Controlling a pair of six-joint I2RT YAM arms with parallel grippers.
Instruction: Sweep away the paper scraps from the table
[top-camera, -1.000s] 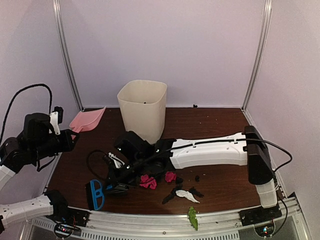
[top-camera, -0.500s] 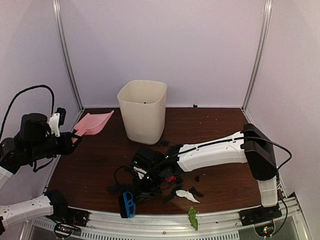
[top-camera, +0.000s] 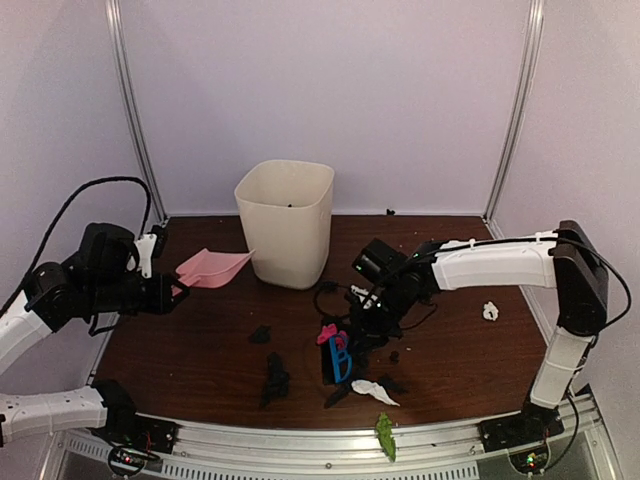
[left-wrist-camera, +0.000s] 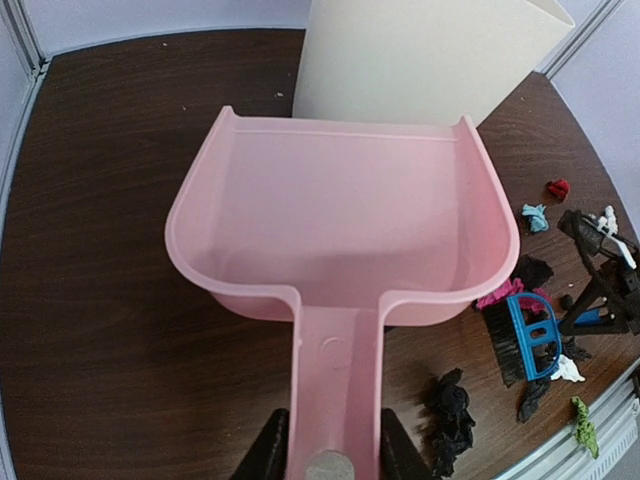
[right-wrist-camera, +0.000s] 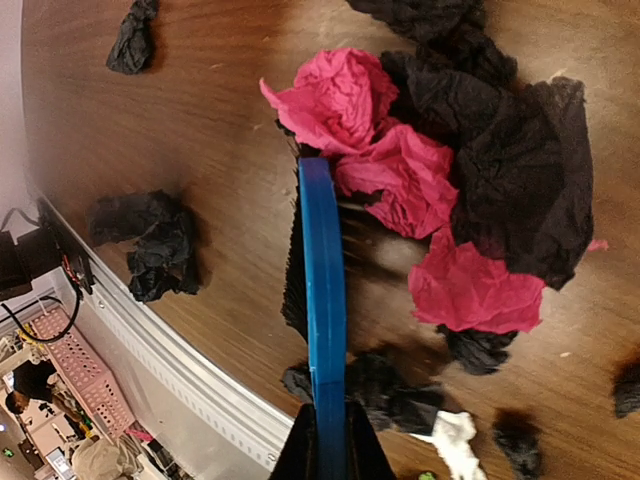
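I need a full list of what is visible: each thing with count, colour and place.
table: one, dark brown, under everything.
bin: one, cream, back middle.
dustpan: one, pink, left of the bin.
brush: one, blue, black bristles, front middle.
black scraps: several, around the brush and left of it.
pink scraps: about three, at the brush.
white scraps: two, one right, one front.
green scrap: one, front rail.
red scrap: one, between bin and brush.
light blue scrap: one, beside the red one.
left arm: jaws shut on dustpan handle.
right arm: jaws shut on brush handle.
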